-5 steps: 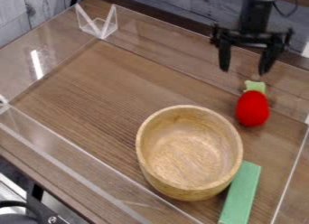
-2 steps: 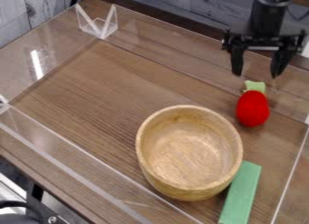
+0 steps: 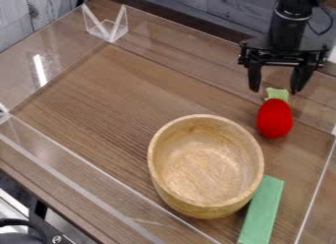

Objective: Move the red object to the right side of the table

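The red object [image 3: 274, 117], a small bright red strawberry toy with a green leafy tip pointing away from me, lies on the brown wood-grain table [image 3: 118, 100] near its right edge. My gripper [image 3: 280, 79] hangs just behind and above the strawberry, its dark fingers [image 3: 254, 75] spread wide and pointing down. Nothing is between the fingers, and a small gap separates them from the toy.
A round light wooden bowl [image 3: 206, 163] sits at the front centre. A flat green block [image 3: 262, 213] lies at the front right beside the bowl. Low clear acrylic walls [image 3: 46, 66] edge the table, with a clear bracket [image 3: 105, 24] at the back left.
The gripper drifted right, then came back slightly left and lower, ending closer to the strawberry. The strawberry, bowl and block stayed put.
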Robot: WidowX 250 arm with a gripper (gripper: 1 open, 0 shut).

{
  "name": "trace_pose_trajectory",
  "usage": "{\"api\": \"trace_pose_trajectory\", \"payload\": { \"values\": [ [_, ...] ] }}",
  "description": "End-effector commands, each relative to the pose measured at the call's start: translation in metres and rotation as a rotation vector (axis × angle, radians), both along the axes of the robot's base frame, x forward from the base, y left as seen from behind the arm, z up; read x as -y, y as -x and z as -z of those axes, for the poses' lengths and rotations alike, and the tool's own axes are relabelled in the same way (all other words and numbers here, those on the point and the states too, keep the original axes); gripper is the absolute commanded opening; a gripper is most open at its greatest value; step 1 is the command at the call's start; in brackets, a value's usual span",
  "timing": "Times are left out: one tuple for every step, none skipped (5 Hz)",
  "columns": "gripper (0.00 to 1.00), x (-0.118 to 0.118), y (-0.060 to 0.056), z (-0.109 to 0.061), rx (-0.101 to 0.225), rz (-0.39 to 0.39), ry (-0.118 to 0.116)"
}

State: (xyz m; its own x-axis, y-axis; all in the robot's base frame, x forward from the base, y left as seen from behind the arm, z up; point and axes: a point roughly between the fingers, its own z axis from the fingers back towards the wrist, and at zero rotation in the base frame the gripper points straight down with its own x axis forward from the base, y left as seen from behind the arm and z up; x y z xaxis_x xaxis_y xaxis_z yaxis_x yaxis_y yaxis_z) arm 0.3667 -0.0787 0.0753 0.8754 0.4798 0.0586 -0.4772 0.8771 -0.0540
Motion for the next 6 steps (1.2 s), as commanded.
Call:
{"api": "trace_pose_trajectory", "payload": {
  "values": [
    [1.0, 0.004, -0.006, -0.017, 0.046, -0.039, 0.002],
    [1.0, -0.008, -0.009, -0.016, 0.049, -0.114, -0.001],
    [1.0, -0.019, -0.01, -0.016, 0.052, -0.188, -0.004],
    [1.0, -0.024, -0.008, -0.023, 0.056, -0.217, -0.006],
    [1.0, -0.027, -0.008, -0.03, 0.06, -0.245, -0.007],
    [1.0, -0.041, -0.001, -0.034, 0.066, -0.218, -0.005]
  ]
}}
